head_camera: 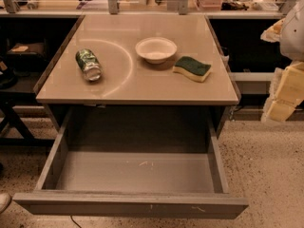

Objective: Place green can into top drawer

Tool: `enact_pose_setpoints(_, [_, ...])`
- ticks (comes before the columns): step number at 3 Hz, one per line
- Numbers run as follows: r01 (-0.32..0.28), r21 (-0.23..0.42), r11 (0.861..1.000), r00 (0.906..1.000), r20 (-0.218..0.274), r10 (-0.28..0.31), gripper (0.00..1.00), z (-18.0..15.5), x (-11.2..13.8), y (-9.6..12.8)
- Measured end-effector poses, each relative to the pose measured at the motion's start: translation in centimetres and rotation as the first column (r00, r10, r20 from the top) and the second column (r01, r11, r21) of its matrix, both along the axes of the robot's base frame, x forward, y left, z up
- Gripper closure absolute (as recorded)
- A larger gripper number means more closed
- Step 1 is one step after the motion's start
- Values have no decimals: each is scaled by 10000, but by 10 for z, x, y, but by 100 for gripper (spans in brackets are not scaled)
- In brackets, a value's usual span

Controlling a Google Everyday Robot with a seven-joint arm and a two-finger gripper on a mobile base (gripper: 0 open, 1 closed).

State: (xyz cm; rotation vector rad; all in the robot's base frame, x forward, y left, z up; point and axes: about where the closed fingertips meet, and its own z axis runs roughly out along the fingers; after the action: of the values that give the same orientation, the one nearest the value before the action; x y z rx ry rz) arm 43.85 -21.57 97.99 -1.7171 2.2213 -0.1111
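Though sideways on glossy tabletop (142, 87), cylindrical green can (88, 64); blocky gripper (285, 96) far right, jaws' state unclear.

A dark green can (88, 64) with white markings is lying on its side on the left of the worktop (137, 87), one shiny silver end facing forward. Below, the wide grey top drawer (130, 205) is standing pulled far out. The hand (284, 99) is hanging at the right edge, well apart from the can.

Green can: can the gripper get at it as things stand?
Probably yes: the green can lies apart, nothing over it; the gripper is right of the table, past the sponge.
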Motion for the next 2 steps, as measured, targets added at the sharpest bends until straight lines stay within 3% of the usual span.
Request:
enact_pose_setpoints(1, [0,0,10000,10000,0,0,0,0,0,0])
enact_pose_setpoints(2, [-393,326,9987,9992,-10,393,0,-1,5,27])
